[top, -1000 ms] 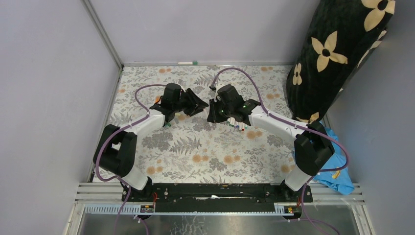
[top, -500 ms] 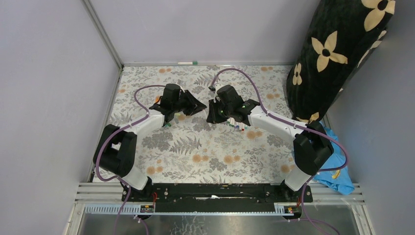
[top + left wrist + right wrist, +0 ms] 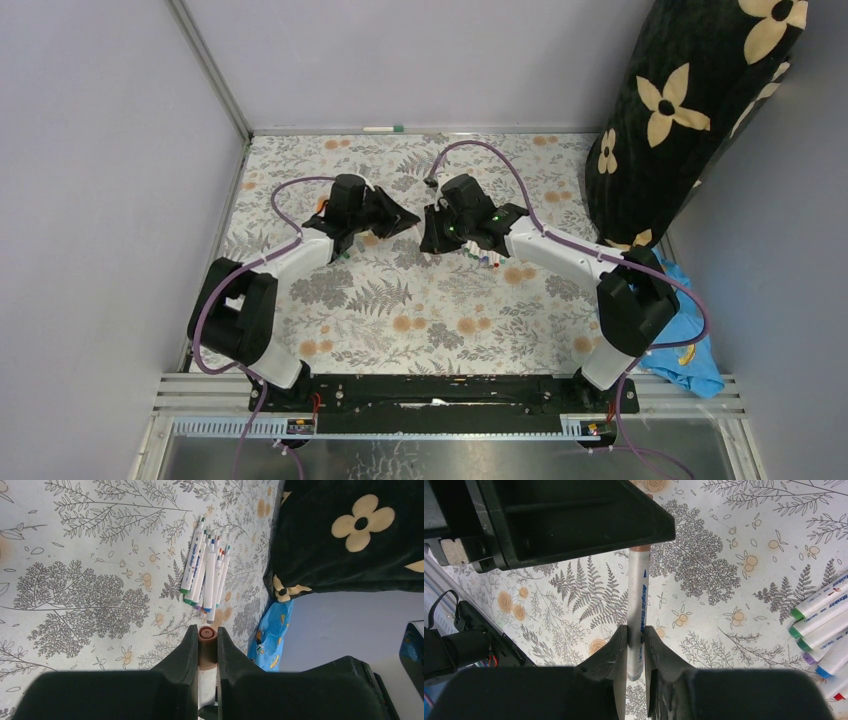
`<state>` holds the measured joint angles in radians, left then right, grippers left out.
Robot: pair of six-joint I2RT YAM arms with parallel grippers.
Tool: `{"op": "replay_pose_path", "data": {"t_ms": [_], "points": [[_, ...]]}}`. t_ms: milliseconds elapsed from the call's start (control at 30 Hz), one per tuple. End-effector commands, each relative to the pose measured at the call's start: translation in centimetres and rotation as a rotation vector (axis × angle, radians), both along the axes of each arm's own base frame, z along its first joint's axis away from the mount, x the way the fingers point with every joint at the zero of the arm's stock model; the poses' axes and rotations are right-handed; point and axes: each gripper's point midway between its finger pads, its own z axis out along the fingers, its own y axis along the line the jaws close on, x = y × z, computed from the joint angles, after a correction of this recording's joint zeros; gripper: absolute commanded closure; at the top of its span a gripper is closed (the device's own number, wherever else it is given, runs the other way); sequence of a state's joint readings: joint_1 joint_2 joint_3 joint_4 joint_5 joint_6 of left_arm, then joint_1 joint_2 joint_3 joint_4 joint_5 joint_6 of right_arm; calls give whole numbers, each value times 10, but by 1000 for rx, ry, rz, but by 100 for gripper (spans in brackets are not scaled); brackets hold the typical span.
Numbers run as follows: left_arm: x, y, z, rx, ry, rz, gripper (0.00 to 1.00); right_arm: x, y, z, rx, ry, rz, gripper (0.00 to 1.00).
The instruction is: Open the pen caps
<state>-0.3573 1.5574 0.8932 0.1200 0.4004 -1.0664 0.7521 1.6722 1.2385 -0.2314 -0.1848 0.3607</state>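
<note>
My left hand (image 3: 207, 642) has just clenched on the brown cap (image 3: 207, 633). The right hand (image 3: 636, 632) grasps its pen (image 3: 642, 580), so I judge it ready to pull apart.

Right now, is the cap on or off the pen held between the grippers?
On. The brown cap, pinched by the left gripper, sits flush on the white pen in the right gripper.

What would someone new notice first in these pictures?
Mid-table, one white pen is held from both ends: the right gripper clamps its barrel while the left gripper pinches its reddish-brown cap. Beside them a bunch of pens lies on the floral cloth, and a black flowered cushion looms in the far right corner.
</note>
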Motion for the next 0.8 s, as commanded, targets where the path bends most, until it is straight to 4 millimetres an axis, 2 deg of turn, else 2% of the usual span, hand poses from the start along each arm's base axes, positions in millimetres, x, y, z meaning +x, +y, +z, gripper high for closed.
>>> {"op": "replay_pose_path", "data": {"t_ms": [0,567,767], "points": [[2,2,16,-15,-58,-4,100,14,25,27,90,-55,22,83],[0,4,21,-28,-60,-10,100,29,44,26,114,-53,37,71],[0,6,22,-33,-61,-10,100,33,48,24,113,-49,37,70]]}}
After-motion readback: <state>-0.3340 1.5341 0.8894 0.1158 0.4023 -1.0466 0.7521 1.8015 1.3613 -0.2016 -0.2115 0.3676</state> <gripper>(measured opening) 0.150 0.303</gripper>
